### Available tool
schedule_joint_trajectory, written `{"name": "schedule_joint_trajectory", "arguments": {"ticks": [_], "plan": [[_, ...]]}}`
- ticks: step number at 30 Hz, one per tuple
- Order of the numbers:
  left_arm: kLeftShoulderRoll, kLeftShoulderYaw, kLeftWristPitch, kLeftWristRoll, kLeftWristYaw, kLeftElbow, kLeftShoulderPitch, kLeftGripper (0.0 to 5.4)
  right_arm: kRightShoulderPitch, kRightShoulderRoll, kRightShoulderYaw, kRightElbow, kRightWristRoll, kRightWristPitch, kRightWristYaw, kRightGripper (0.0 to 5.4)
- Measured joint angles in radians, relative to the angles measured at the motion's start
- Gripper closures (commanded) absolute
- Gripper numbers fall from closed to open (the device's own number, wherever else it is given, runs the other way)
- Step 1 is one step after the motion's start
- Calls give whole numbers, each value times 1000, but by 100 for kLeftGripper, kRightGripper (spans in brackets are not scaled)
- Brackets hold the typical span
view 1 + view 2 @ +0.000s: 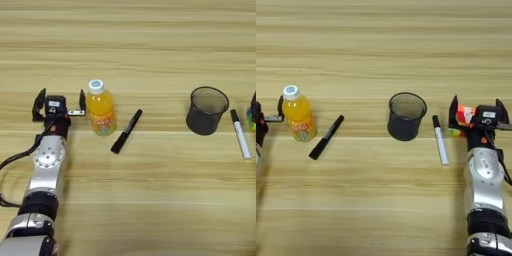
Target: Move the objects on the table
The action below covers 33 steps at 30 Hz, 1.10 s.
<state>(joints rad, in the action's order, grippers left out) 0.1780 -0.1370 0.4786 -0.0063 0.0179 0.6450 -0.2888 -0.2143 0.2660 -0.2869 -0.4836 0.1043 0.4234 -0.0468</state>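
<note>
A small orange-juice bottle (100, 111) with a white cap stands upright at the left. My left gripper (59, 101) is open just left of it, its nearer finger almost touching the bottle, which is outside the jaws. A black marker (126, 131) lies slanted right of the bottle. The black mesh pen cup (406, 115) stands upright in the middle. Beside it lies a white marker with a black cap (439, 139). My right gripper (477, 109) is open above the multicoloured puzzle cube (465, 117), its left finger passing over it.
The light wooden table (130, 45) fills both views. My left forearm (46, 170) and my right forearm (483, 185) reach in from the near edge, with cables trailing beside them.
</note>
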Motion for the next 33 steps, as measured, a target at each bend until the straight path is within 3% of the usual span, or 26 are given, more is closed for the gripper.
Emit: {"name": "schedule_joint_trajectory", "arguments": {"ticks": [7,11,15,19,24,29,33], "plan": [[3,-47,57,-3,31,-31,0,0,5,-8,6,0,-2,0,-1,3],[3,-68,80,-29,34,-79,3,0,5,-8,10,-6,-2,0,-1,3],[4,-88,81,-67,17,-230,24,0,5,-11,17,-9,-5,0,0,3],[5,-77,17,-89,-13,-426,63,0,3,-13,25,-20,-27,-12,20,3],[-12,-10,-88,-92,-54,-637,123,0,2,-12,25,-68,-39,-23,38,3],[-29,69,-196,-111,-106,-778,165,0,-1,-12,26,-69,-42,-23,39,3],[-42,102,-239,-97,-114,-791,179,0,-4,-12,27,-72,-42,-23,40,3]]}}
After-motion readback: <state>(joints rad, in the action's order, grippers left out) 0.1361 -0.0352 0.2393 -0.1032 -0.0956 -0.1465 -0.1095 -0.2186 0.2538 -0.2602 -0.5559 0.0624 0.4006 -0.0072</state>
